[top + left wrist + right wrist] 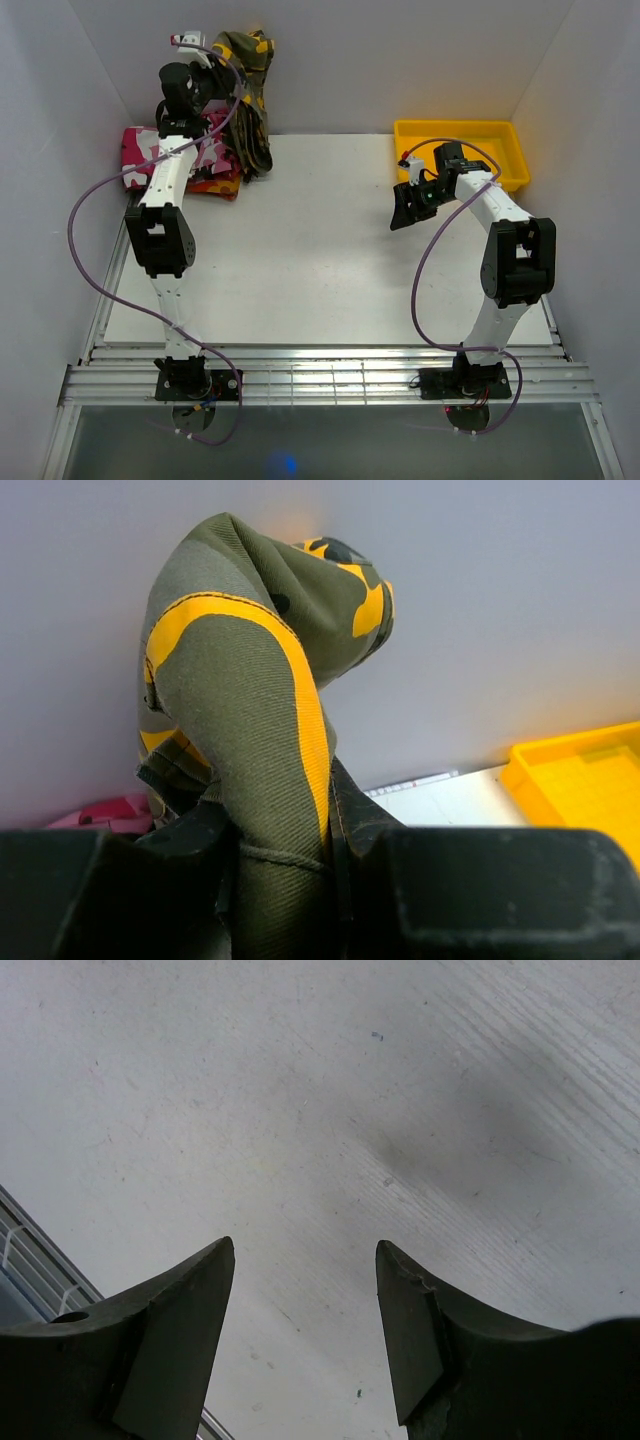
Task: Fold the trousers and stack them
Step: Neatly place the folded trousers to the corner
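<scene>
While the top view shows the left arm stretched to the white table's (pixel 300 260) far left corner, with the trousers (pixel 250 100) held up against the back wall, only the left wrist view shows the left gripper (pixel 290 880) pinching a fold of them. In the right wrist view, the right gripper (pixel 305 1330) hangs spread above the tabletop.

The trousers (pixel 252 95) hang far left, the tray (pixel 500 150) sits far right.

1. The right gripper (pixel 305 1248) has its two dark fingers (pixel 175 1335) spread well apart.
2. White table (pixel 300 1090) surface, faintly scuffed, shows through the gap.
3. Metal rails (pixel 28 1232) run along the lower-left corner.
</scene>
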### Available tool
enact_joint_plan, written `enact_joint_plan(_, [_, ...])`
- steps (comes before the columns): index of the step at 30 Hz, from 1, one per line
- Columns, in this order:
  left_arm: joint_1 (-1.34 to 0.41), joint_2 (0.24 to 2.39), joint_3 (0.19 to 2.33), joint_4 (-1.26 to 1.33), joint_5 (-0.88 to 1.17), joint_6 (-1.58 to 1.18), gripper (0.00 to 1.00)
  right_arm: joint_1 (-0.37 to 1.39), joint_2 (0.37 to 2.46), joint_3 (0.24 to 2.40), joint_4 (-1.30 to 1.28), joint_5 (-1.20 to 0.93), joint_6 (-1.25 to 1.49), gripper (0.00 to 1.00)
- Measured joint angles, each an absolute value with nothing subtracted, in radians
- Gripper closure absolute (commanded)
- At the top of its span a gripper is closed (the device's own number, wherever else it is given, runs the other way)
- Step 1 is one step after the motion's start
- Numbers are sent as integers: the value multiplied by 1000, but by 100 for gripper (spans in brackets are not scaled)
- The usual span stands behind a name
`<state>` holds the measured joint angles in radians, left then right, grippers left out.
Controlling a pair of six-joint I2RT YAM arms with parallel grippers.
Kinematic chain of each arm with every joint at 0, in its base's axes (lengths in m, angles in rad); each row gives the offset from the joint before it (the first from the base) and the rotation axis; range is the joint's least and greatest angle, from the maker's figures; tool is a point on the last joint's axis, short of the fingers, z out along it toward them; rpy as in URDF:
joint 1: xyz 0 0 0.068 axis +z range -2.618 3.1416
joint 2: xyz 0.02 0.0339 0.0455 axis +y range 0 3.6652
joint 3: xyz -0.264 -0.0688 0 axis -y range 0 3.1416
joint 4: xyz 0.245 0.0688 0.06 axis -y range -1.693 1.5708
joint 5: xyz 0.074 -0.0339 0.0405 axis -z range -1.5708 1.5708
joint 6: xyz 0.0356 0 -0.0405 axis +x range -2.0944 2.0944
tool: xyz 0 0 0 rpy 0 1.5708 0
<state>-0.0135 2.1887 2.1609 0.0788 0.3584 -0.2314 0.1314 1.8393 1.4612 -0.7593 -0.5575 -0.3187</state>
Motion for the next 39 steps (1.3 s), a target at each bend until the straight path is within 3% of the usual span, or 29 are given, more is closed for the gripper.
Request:
enact_joint_plan(8, [-21, 2230, 2305, 91, 318, -218, 100, 131, 1839, 1461, -762, -559, -324, 36])
enact_joint_plan(16, [59, 2251, 2308, 105, 310, -246, 100, 131, 1840, 1461, -764, -560, -326, 36])
enact_joint_plan(30, [383, 2211, 1912, 166, 305, -367, 100, 131, 1875, 1463, -791, -565, -327, 37])
enact_joint_plan(39, [406, 2210, 1780, 130, 131, -265, 100, 131, 1888, 1464, -815, -572, -327, 37])
